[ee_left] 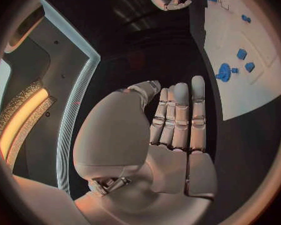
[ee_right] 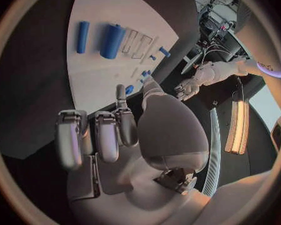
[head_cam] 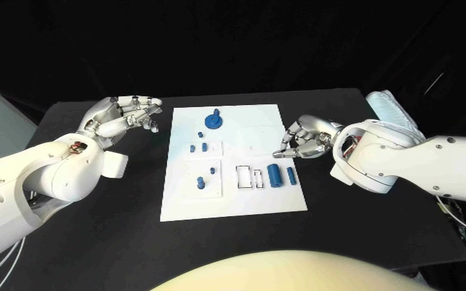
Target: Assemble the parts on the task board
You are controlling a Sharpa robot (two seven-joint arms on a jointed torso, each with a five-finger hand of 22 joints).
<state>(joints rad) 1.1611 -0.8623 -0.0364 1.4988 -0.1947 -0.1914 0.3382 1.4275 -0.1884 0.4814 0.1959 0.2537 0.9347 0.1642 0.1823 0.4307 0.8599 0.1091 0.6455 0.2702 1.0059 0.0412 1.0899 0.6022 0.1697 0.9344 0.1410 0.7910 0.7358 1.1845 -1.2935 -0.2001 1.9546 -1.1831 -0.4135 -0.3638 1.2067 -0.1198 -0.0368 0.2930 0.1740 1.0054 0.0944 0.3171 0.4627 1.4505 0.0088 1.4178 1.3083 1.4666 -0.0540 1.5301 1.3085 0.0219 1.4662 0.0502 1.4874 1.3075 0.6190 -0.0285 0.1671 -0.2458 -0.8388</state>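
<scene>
The left hand (head_cam: pixel 124 117) holds nothing, its fingers loosely spread just beside the task board (head_cam: pixel 233 197). The right hand (head_cam: pixel 305 139) has its fingers curled in on nothing, their tips at the board's edge near two blue cylinders (head_cam: pixel 283 174).

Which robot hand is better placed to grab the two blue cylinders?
Probably right: the right robot hand hovers at the task board edge beside the blue cylinders; the left robot hand is off the opposite side.
</scene>
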